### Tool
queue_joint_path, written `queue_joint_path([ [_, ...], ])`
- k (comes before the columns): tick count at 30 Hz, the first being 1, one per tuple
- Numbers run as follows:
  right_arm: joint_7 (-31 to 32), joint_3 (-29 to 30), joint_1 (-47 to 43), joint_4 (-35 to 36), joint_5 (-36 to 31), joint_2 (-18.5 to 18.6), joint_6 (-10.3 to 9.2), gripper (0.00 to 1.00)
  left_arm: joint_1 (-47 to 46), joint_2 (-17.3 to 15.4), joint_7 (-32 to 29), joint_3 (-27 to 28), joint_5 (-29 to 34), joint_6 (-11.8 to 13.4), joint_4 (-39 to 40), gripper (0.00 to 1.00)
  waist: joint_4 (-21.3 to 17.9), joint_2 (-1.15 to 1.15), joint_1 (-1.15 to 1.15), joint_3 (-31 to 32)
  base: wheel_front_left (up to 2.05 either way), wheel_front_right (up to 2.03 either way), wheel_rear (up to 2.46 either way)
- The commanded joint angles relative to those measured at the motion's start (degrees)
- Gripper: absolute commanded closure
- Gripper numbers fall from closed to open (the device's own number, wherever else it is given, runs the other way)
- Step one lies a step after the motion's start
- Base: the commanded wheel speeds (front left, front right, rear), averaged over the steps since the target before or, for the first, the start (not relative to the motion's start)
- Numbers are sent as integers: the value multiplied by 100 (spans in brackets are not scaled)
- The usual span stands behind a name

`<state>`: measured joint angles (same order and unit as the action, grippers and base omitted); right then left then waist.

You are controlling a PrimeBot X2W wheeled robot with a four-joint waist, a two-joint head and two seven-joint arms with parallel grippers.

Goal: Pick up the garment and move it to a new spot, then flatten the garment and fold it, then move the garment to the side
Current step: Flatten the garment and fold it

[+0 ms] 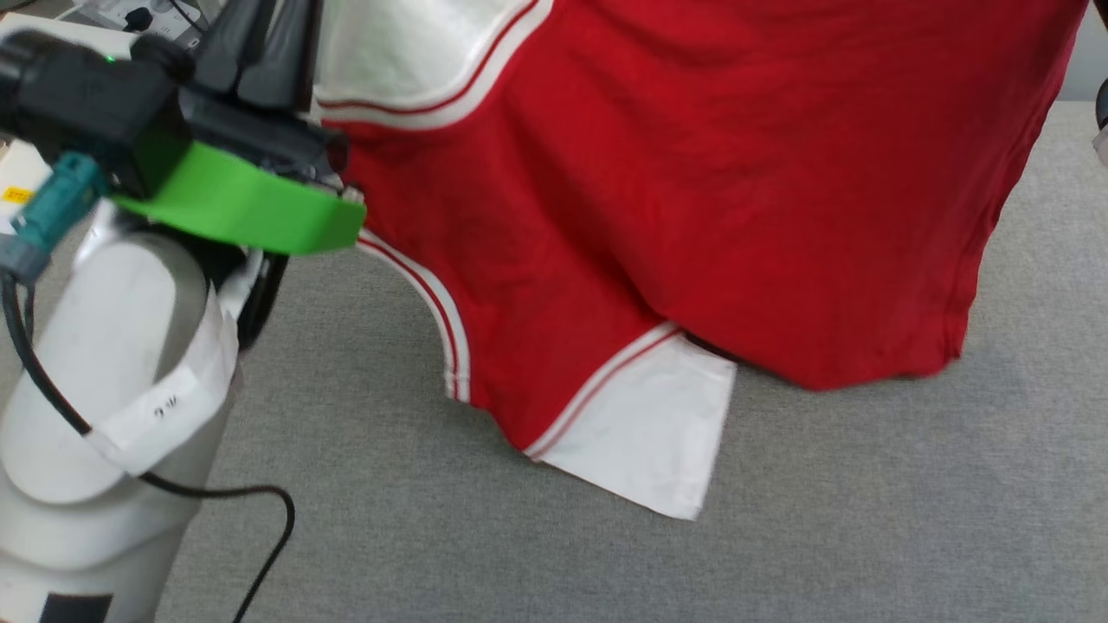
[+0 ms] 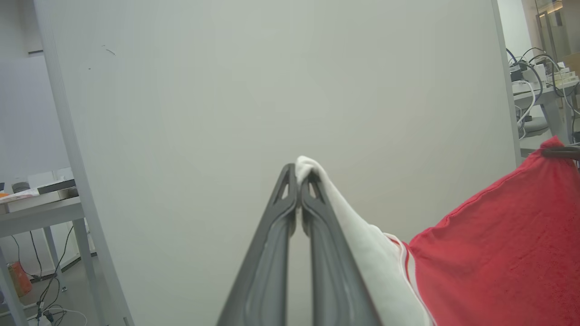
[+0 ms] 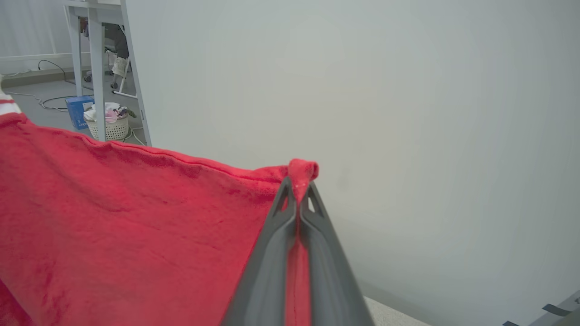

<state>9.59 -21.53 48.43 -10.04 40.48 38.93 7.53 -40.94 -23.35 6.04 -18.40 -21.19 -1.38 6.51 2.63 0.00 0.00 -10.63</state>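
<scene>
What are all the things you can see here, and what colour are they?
Shirt: one, red with white sleeves, held up over the table, low sleeve hanging clear of it.
Table: one, grey, under the shirt.
Panel: one, pale, behind the grippers.
Basket: one, white, on the floor far off.
Box: one, blue, beside the basket.
Left gripper: one, dark, shut on a white sleeve.
Right gripper: one, dark, shut on the red edge.

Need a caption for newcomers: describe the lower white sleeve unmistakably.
Above the grey table, a red garment hangs lifted. At its lowest corner dangles a white sleeve seamed with red-white stripes; the other white sleeve is pinched high in the left end effector.
</scene>
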Motion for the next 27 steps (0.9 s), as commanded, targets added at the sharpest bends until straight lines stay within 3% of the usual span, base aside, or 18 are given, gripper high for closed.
queue_joint_path([
  [1,5,108,116,104,-75,-83,-4,100,-359,-7,-57,-5,-9,-89,-91,100,-61,0,0,-12,0,0,0],
  [12,394,760,708,385,-512,-460,-4,100,-2461,201,-395,-169,-198,-443,-1181,100,-248,0,0,-559,0,0,0],
  [22,466,833,2708,-635,-998,-901,-4,100,-4950,279,-506,-491,-107,-584,-2800,100,-423,0,0,-1592,0,0,0],
  [27,244,621,3879,-1307,-1348,-909,-4,100,-6093,263,-388,-663,6,-601,-3500,100,-463,0,0,-1960,0,0,0],
])
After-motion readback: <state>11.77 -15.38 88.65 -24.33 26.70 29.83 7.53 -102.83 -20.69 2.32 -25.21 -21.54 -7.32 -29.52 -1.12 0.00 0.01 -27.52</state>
